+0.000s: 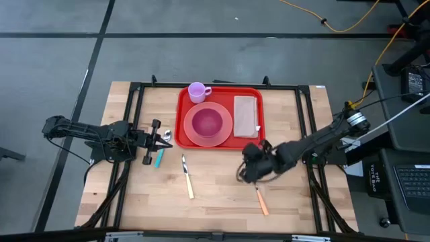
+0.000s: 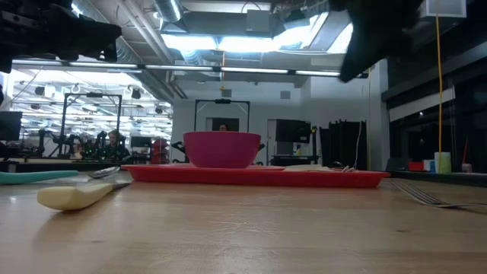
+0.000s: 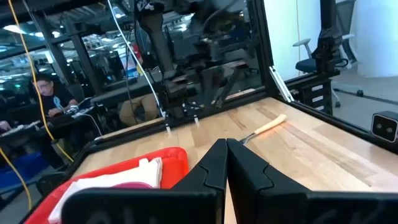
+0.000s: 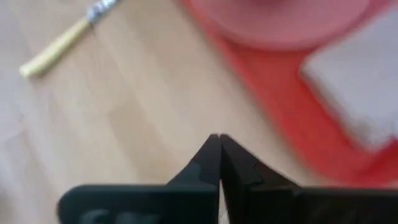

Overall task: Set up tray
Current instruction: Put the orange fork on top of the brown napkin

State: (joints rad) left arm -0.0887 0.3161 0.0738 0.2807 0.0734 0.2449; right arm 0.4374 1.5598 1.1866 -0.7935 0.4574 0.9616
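- Red tray [image 1: 220,115] at the far middle of the surface [image 1: 222,195], carrying a pink plate [image 1: 201,138], bowl [image 1: 207,121], cup [image 1: 197,91] and napkin [image 1: 246,115].
- Left claw [image 1: 166,139] closed, empty, just left of the tray.
- Right claw [image 1: 250,168] closed, empty, near the tray's front right corner.

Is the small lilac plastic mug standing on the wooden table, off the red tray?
No, the small lilac plastic mug stands on the red tray.

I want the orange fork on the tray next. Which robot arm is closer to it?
The right one, probably. The right gripper hovers just beside the orange-handled fork, near the tray; the left gripper is across the table.
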